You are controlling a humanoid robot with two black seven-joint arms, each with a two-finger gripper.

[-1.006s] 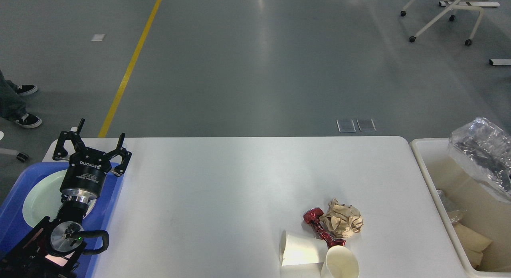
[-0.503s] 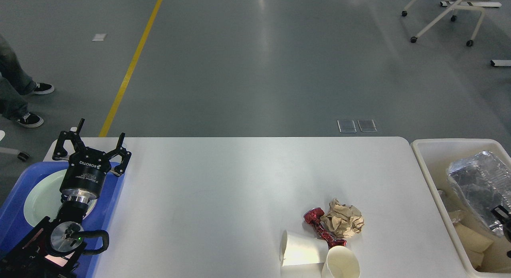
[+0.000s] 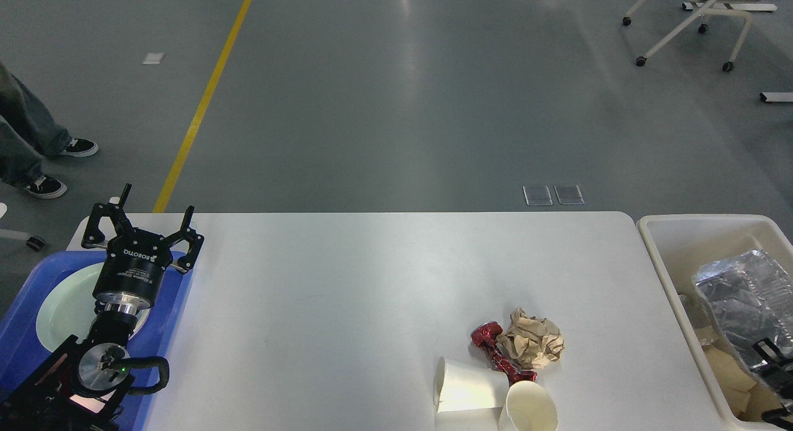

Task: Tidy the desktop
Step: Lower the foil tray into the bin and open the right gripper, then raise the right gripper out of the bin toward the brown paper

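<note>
Left gripper point(image 3: 142, 223) fingers spread, empty, above blue tray point(image 3: 21, 307). Right gripper point(image 3: 771, 356) state unclear, touching crumpled foil point(image 3: 743, 301) inside cream bin point(image 3: 666, 282). Paper cups point(image 3: 489, 394) remain on counter point(image 3: 372, 282) between them.

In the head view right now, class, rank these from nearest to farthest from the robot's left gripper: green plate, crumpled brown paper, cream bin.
1. Green plate, in the blue tray just below the left gripper.
2. Crumpled brown paper, right of centre on the desktop.
3. Cream bin, past the desktop's right edge.

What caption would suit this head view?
Open left gripper over blue tray; cups, wrapper, crumpled paper await on the desktop.
</note>
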